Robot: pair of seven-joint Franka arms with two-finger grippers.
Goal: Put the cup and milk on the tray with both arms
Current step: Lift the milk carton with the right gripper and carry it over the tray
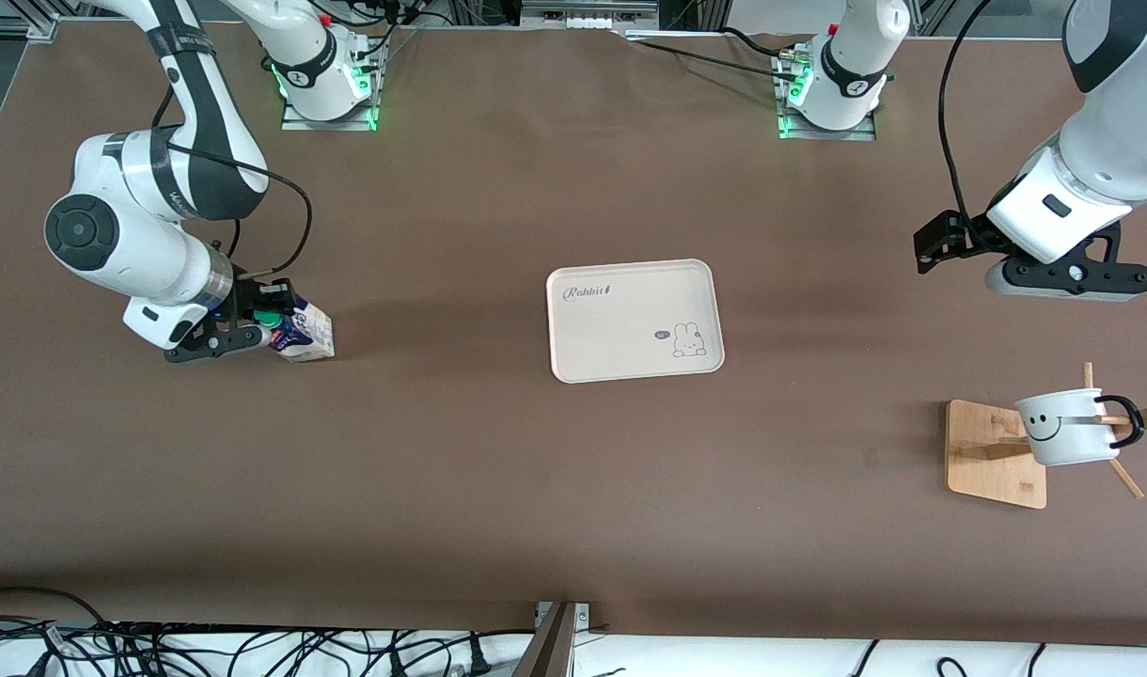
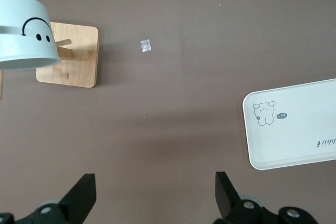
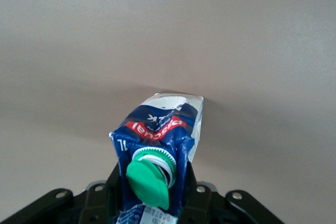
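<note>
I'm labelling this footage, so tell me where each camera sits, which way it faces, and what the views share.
Front view: high, across the table, facing both arm bases; shows the right gripper shut on the milk, the left gripper up in the air, the tray and the cup on its rack.
Left wrist view: on the left wrist, looking down past its open fingers at cup, rack and tray.
Right wrist view: on the right wrist, close on the milk.
Shared: front and left wrist views both show cup, rack and tray.

One cup [image 1: 1067, 428], one milk [image 1: 303, 331], one tray [image 1: 635, 321], one wooden rack [image 1: 997, 454], two arms, each with one gripper
</note>
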